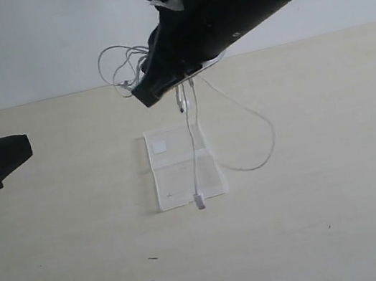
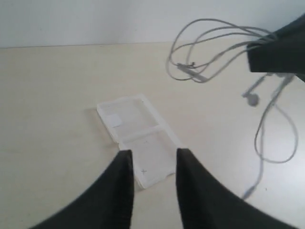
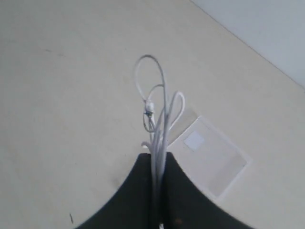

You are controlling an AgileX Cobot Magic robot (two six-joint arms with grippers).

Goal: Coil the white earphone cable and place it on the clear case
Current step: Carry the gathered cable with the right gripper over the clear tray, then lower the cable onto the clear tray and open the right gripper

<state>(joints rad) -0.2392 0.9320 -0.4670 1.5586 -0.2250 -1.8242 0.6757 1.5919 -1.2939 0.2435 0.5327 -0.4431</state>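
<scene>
My right gripper (image 1: 142, 96) hangs above the table, shut on several bunched strands of the white earphone cable (image 1: 193, 147). Loops of the white earphone cable (image 3: 159, 102) stick out past the tips; an earbud (image 2: 251, 98) and a long strand with the plug (image 1: 199, 201) dangle down. The plug hangs in the air, apart from the clear case (image 1: 182, 167), which lies flat and unfolded with a white square mark (image 1: 159, 146) on its far half. My left gripper (image 2: 152, 155) is open and holds nothing, at the left and apart from the clear case (image 2: 138, 138). In the right wrist view the clear case (image 3: 209, 155) lies below my right gripper (image 3: 158, 156).
A pale wooden table (image 1: 321, 233) runs to a white wall (image 1: 11, 48) at the back. One loop of cable (image 1: 261, 142) hangs out to the right of the case, its low end well above the table.
</scene>
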